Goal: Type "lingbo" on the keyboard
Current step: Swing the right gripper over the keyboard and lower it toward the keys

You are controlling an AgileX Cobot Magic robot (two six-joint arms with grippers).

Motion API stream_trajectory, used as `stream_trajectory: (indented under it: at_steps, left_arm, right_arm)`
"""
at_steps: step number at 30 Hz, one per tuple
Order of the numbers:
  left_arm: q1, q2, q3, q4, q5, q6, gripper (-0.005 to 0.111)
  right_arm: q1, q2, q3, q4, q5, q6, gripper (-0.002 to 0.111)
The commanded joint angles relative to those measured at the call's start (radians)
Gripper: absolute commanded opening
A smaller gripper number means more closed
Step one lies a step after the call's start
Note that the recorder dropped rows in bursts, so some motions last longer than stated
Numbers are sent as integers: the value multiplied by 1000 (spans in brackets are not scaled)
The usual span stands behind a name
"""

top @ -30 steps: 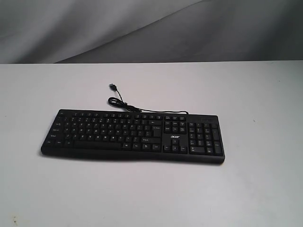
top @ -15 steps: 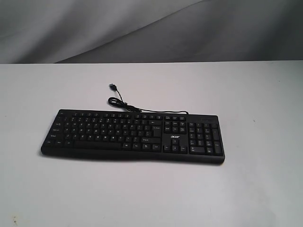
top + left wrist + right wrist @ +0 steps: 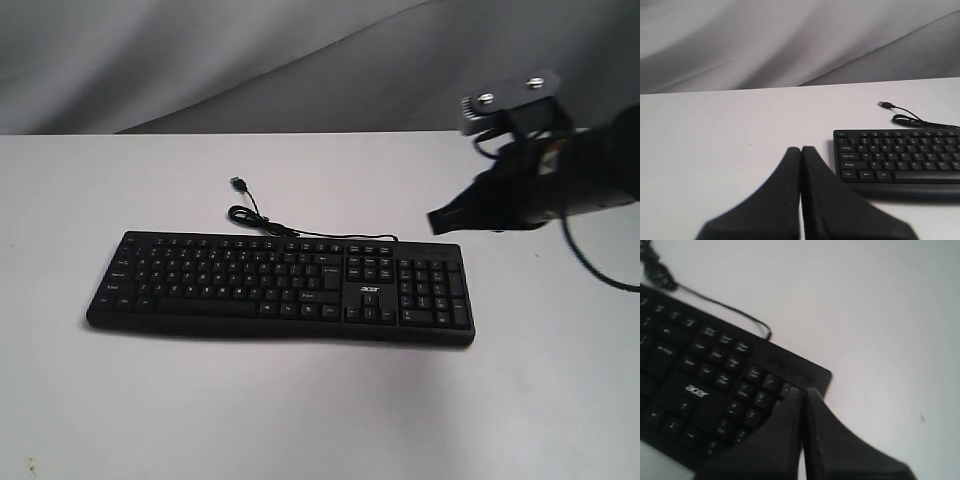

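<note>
No key looks pressed yet, so all of "lingbo" remains. The keyboard (image 3: 280, 288) lies mid-way on the bench (image 3: 560, 400), parallel to its near edge; the right gripper (image 3: 436, 217) hovers by the number-pad end, the left gripper (image 3: 801, 150) apart from it — both jaws pressed together

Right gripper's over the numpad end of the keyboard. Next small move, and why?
Probably slide the right gripper toward the letter block of the keyboard, without lowering yet. Its shut tip hangs over the number pad's far corner, while "l" belongs on the letter block's right side. The left gripper, also shut, sits off the keyboard's other end.
</note>
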Motion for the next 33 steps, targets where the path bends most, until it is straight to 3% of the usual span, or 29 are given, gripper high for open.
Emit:
stream_trajectory:
  at_steps: [1, 6, 13, 15, 16, 20, 25, 33]
  left_arm:
    - [1, -4, 5, -4, -7, -2, 1]
    - [1, -4, 5, -4, -7, -2, 1]
    - [1, -4, 5, -4, -7, -2, 1]
    - [1, -4, 5, -4, -7, -2, 1]
    - [1, -4, 5, -4, -7, -2, 1]
    - [1, -4, 5, -4, -7, -2, 1]
    - [1, -4, 5, -4, -7, -2, 1]
    - [1, -4, 5, -4, -7, -2, 1]
  right_arm:
    - [110, 127, -134, 190, 79, -359, 0]
    - [192, 197, -240, 266, -2, -492, 0]
    - [257, 197, -260, 541, -353, -488, 0]
    - [267, 202, -313, 432, -223, -594, 0]
    - [267, 224, -393, 409, -18, -624, 0]
    - [267, 365, -611, 443, 485, -773, 0]
    - [277, 504, -679, 465, 517, -836, 0]
    - [338, 571, -679, 482, 327, -878, 0]
